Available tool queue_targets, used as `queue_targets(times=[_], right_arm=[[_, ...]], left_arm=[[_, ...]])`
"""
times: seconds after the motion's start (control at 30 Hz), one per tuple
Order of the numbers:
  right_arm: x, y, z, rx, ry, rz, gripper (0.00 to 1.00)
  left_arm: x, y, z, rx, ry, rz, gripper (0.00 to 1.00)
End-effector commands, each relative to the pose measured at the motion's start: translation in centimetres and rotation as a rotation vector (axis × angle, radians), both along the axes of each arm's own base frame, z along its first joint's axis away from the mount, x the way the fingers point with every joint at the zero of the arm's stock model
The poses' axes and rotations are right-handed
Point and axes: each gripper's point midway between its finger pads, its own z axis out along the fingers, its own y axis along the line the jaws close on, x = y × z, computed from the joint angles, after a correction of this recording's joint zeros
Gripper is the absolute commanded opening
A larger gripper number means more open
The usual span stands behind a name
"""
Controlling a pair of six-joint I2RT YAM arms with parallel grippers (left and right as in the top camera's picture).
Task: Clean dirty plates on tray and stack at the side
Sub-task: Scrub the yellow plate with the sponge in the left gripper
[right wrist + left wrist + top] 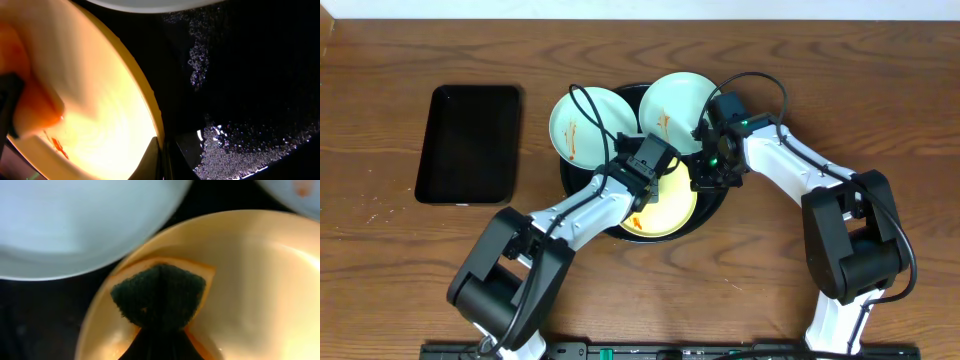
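Brown wooden table (380, 250) lies under everything. The left gripper (159, 337) has its jaws pinched tight on a sponge (160, 292) that is rough and green with an orange edge. Right under the sponge is the yellow plate (250, 280), and the sponge presses on it.

The right gripper (161, 161) has its jaws almost together, squeezing the rim of the yellow plate between them. One finger is inside the plate and one is outside. A bit of red-orange sauce (57, 145) sits on the plate across from the inside finger. Outside the jaws, the round black tray (240, 100) looks wet.

Past both grippers, the left blue-green plate (585, 125) and the right blue-green plate (678, 100) lie side by side on the same tray. Each has orange streaks. Far off to the side of the left gripper, a small flat black tray (468, 143) rests on the table.
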Motion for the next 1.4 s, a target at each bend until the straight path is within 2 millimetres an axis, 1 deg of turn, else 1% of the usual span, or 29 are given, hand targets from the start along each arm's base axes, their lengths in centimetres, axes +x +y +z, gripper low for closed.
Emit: queue_targets(times=[0.0, 0.07, 0.13, 0.3, 0.33, 0.37, 0.47, 0.57, 0.63, 0.7, 0.8, 0.83, 0.93, 1.0, 1.07, 1.17, 1.23, 1.27, 1.33, 1.37], right_arm=[[0.7, -0.1, 0.9, 0.02, -0.025, 0.004, 0.01], [0.7, -0.1, 0.9, 0.02, -0.025, 0.004, 0.01], [0.7, -0.1, 0.9, 0.02, -0.025, 0.005, 0.01], [0.6, -0.1, 0.9, 0.019, -0.027, 0.013, 0.01], [0.6, -0.1, 0.9, 0.019, -0.026, 0.014, 0.01], [0.6, -0.1, 0.9, 0.019, -0.026, 0.013, 0.01], [0.6, -0.1, 0.9, 0.019, -0.027, 0.014, 0.01], [0.6, -0.2, 0.9, 0.019, -0.025, 0.01, 0.01], [0.6, -0.4, 0.9, 0.016, -0.02, 0.007, 0.01], [0.5, -0.4, 0.9, 0.016, -0.017, 0.007, 0.01], [0.5, -0.4, 0.9, 0.015, -0.017, 0.007, 0.01], [0.5, -0.4, 0.9, 0.015, -0.016, 0.007, 0.01], [0.5, -0.4, 0.9, 0.015, -0.015, 0.007, 0.01], [0.5, -0.4, 0.9, 0.015, -0.016, 0.007, 0.01], [0.5, -0.4, 0.9, 0.015, -0.016, 0.007, 0.01], [0.5, -0.4, 0.9, 0.015, -0.016, 0.007, 0.01], [0.5, -0.4, 0.9, 0.015, -0.016, 0.007, 0.01], [0.5, -0.4, 0.9, 0.015, -0.016, 0.007, 0.01], [0.5, -0.4, 0.9, 0.015, -0.016, 0.007, 0.01], [0.5, -0.4, 0.9, 0.015, -0.017, 0.007, 0.01]], left_arm=[[-1.4, 2.2, -1.7, 0.094, 0.069, 0.016, 0.07], [-3.2, 1.2, -2.4, 0.04, 0.162, -0.013, 0.08], [-4.5, 0.0, -2.3, -0.032, 0.23, -0.038, 0.07], [-7.2, -5.1, -0.9, -0.323, 0.381, -0.114, 0.08], [-7.7, -5.9, -0.7, -0.373, 0.41, -0.114, 0.08], [-7.8, -6.2, -0.6, -0.399, 0.424, -0.099, 0.08], [-7.0, -6.1, -0.7, -0.377, 0.379, -0.079, 0.07], [-5.3, -5.9, -0.6, -0.357, 0.301, -0.073, 0.07], [-3.8, -5.4, -0.5, -0.321, 0.225, -0.059, 0.08], [-2.2, -4.5, -0.3, -0.263, 0.141, -0.031, 0.08], [-0.2, -2.4, 0.0, -0.153, 0.031, 0.022, 0.07], [0.3, -1.6, 0.1, -0.112, 0.002, 0.04, 0.08], [0.8, -0.2, 0.4, -0.028, -0.039, 0.046, 0.07], [0.6, 0.4, 0.4, 0.018, -0.035, 0.03, 0.07], [-0.2, 0.9, 0.0, 0.043, 0.005, 0.023, 0.07], [-2.8, 1.0, -1.0, 0.032, 0.131, -0.002, 0.08], [-5.1, -0.3, -1.6, -0.049, 0.252, -0.042, 0.07], [-5.9, -1.3, -1.7, -0.11, 0.298, -0.061, 0.07], [-7.1, -3.9, -1.4, -0.251, 0.367, -0.104, 0.08], [-7.2, -5.2, -1.1, -0.319, 0.382, -0.128, 0.08]])
